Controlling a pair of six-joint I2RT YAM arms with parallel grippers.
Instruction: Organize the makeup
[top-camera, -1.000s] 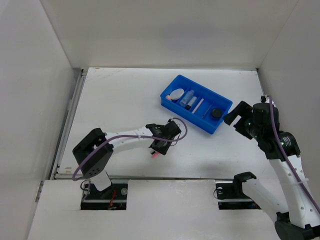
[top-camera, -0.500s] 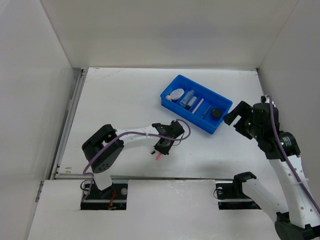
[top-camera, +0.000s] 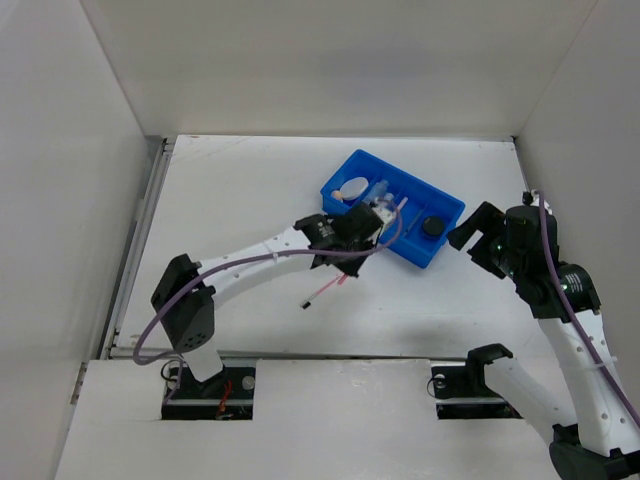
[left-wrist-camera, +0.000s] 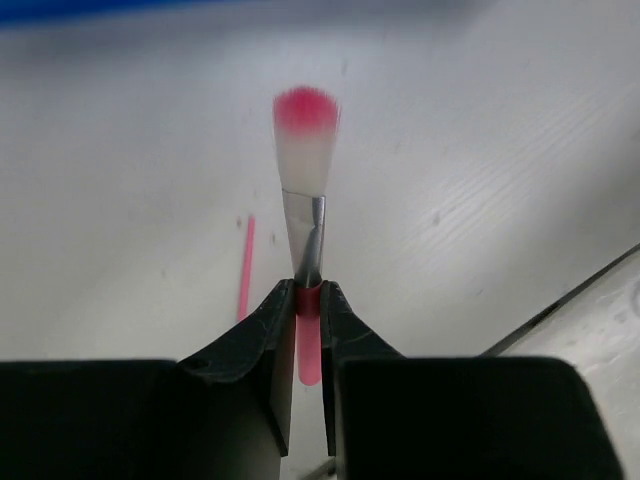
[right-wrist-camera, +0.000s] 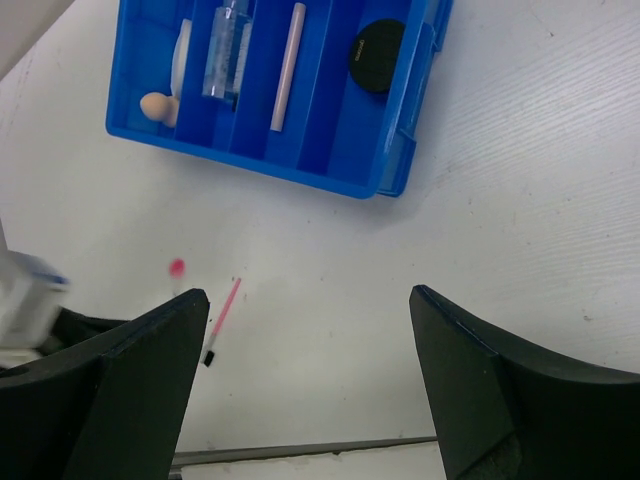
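Observation:
My left gripper (left-wrist-camera: 308, 290) is shut on a brush with a pink handle (left-wrist-camera: 309, 345), a silver ferrule and white bristles tipped pink (left-wrist-camera: 305, 125). In the top view the left gripper (top-camera: 352, 240) hangs above the table just in front of the blue tray (top-camera: 415, 255). A thin pink stick with a small black end (top-camera: 323, 291) lies on the table below it (right-wrist-camera: 222, 320). The tray (right-wrist-camera: 300, 170) holds a beige sponge (right-wrist-camera: 155, 105), a clear vial (right-wrist-camera: 228, 55), a pale pink stick (right-wrist-camera: 287, 65) and a round black compact (right-wrist-camera: 377, 42). My right gripper (right-wrist-camera: 310, 370) is open and empty, right of the tray (top-camera: 475, 228).
White walls enclose the table on the left, back and right. A metal rail (top-camera: 135, 250) runs along the table's left edge. The near table edge (right-wrist-camera: 300, 452) shows below my right gripper.
My left gripper has risen and moved up and right toward the tray with the brush in it. The thin pink stick now lies uncovered on the table. The right arm has not moved.

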